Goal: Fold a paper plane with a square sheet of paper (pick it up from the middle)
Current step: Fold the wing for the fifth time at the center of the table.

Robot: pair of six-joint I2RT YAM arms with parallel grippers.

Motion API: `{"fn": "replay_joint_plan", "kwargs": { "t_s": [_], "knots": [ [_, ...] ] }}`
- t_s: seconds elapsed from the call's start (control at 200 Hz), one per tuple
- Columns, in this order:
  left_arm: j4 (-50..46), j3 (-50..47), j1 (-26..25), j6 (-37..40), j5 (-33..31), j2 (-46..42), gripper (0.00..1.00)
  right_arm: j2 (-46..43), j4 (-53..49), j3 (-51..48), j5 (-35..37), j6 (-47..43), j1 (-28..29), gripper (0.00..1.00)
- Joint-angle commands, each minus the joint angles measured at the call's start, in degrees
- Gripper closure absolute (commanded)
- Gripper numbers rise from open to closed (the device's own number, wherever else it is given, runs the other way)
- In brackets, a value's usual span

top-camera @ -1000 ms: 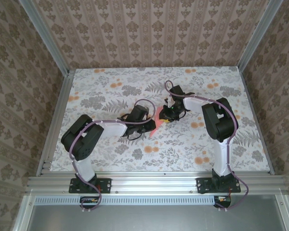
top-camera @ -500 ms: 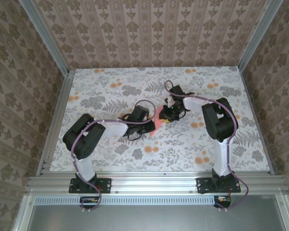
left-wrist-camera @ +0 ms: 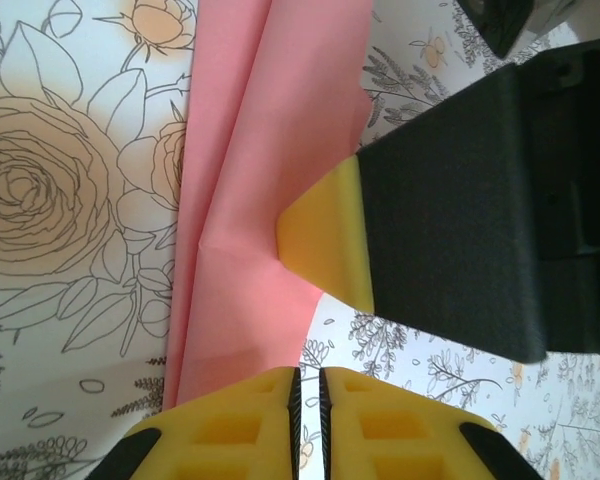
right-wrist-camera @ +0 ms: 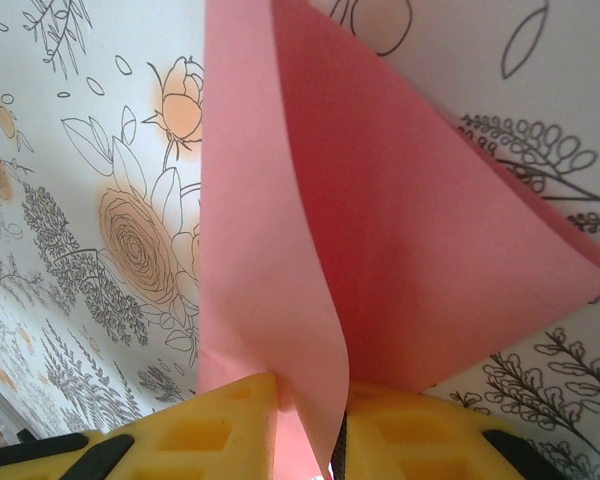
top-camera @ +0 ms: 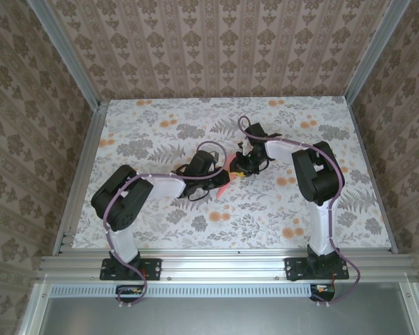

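Near the centre of the top view, the left gripper (top-camera: 218,183) and right gripper (top-camera: 239,167) met over the table (top-camera: 140,125), the paper (top-camera: 225,187) a pink sliver between them. At the bottom of the left wrist view, the left fingers (left-wrist-camera: 240,420) were slightly apart at the paper's (left-wrist-camera: 250,130) lower edge. Whether it lay between them I could not tell. A right fingertip (left-wrist-camera: 325,235) touched its crease. At the bottom of the right wrist view, the right gripper (right-wrist-camera: 320,430) pinched the upright fold. Best, I judged: a firm right pinch, layers aligned, slow left moves.
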Motion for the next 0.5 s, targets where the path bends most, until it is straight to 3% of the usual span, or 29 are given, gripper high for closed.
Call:
{"fn": "replay_joint_plan", "kwargs": {
  "t_s": [0.0,0.5],
  "knots": [
    [-1.22,1.95,-0.26,-0.44,-1.16,1.64,0.85,4.25,-2.87,-1.22,6.95,0.04,-0.30,0.76],
    [0.99,-0.22,-0.93,-5.14,-6.81,3.63,0.87,4.25,-2.44,-1.46,6.68,0.65,-0.38,0.70]
  ]
}}
